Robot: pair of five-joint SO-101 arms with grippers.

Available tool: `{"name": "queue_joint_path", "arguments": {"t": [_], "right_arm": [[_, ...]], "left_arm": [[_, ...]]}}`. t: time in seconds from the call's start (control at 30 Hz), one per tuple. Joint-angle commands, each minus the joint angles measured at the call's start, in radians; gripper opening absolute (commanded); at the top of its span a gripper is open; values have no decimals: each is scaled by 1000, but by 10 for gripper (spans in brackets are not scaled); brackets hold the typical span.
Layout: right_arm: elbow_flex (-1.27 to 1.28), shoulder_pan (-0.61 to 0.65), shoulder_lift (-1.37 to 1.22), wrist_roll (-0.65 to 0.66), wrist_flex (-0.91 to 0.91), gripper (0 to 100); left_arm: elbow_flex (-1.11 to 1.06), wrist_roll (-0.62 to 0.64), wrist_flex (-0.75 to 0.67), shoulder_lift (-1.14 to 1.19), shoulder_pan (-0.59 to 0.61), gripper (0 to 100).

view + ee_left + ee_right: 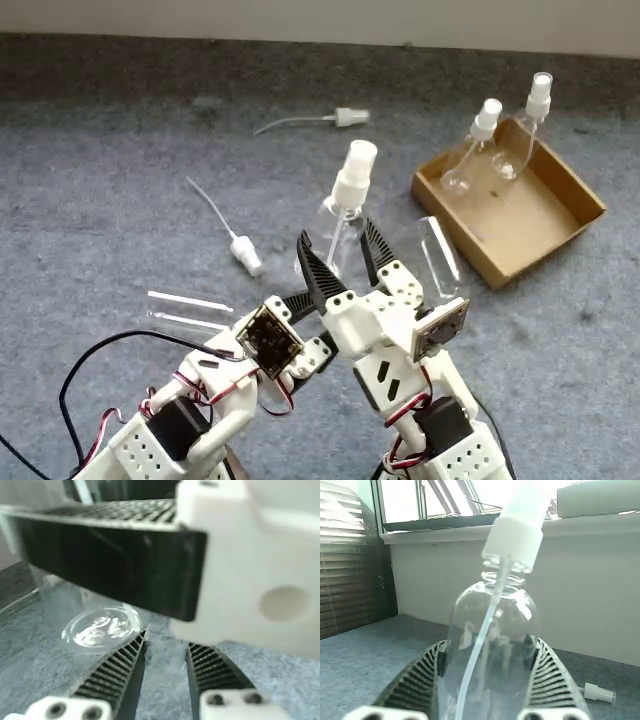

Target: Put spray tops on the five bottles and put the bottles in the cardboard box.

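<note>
Grey carpet-like fabric covers the surface (110,200), and the right wrist view shows a pale wall and a window behind it. The right hand (337,236) (490,647) is closed on an upright clear bottle (338,218) (490,625), with one ribbed finger pressing on each side of its body. A white spray top (353,172) (515,535) sits on the neck of this bottle, a little tilted, and its thin tube hangs down inside. The left hand (298,303) (167,642) is low and just beside the right hand. Its fingers are a small way apart and nothing is between them; the round base of the bottle (102,627) is near its tips. The cardboard box (585,205) stands to the right, with two capped bottles (468,160) standing inside it. One bottle without top (440,255) lies between the box and the right hand. Two loose spray tops (245,255) (345,118) lie on the fabric, well apart from each other.
</note>
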State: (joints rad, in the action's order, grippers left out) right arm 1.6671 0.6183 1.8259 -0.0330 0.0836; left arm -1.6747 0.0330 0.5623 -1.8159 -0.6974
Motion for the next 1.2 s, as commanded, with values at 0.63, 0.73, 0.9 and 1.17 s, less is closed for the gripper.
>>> {"name": "queue_joint_path", "arguments": {"t": [0.63,0.73,0.9,1.17], "right_arm": [[81,12,15,-9,-13,70],[81,12,15,-9,-10,70],[79,12,15,-9,59,70],[71,10,15,-8,58,70]], "left_arm": [[-19,9,-137,-15,255,98],[-19,9,-164,-15,278,98],[-19,9,-196,-15,320,98],[-19,9,-84,-15,229,98]]}}
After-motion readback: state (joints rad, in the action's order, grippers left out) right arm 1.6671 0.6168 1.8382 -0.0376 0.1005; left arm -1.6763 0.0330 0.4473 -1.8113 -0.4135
